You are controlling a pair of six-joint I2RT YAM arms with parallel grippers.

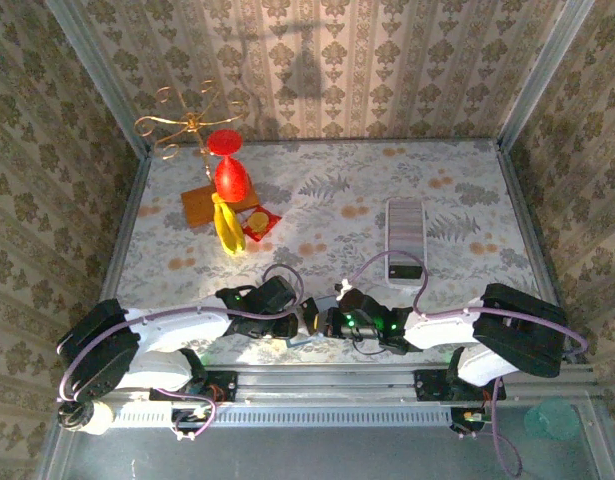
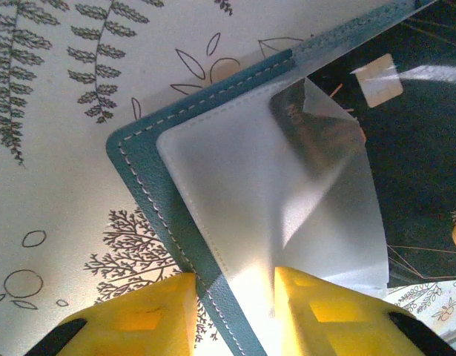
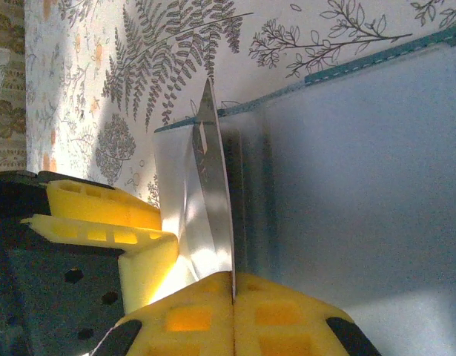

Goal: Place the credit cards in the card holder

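Straddling a corner of the card holder (image 2: 150, 193), which lies flat at the near edge of the table (image 1: 337, 200), the left claw (image 2: 235, 285) shows fingers apart; grip cannot be told. The right claw (image 3: 233, 278) is clenched on a thin sheet (image 3: 209, 200) standing upright over the clear pocket (image 2: 235, 193). The surface beyond lies open.

Two arms: one left arm (image 1: 167, 330), one right arm (image 1: 457, 325). Two yellow left fingers (image 2: 139, 319), two yellow right fingers (image 3: 183, 319), four in all. One dark-teal card holder (image 2: 150, 193), near and central, with one clear sleeve (image 2: 250, 200). One thin card (image 3: 211, 178), edge-on. On the table (image 1: 337, 200), far left: one gold wire stand (image 1: 182, 125), one red goblet (image 1: 227, 170), one bunch of bananas, one wooden board (image 1: 197, 205), one red-and-yellow packet (image 1: 259, 222). Right of centre: one pale striped slab (image 1: 405, 228), one dark block (image 1: 407, 268) at its near end. Near right, off the table: one teal cup (image 1: 552, 420).
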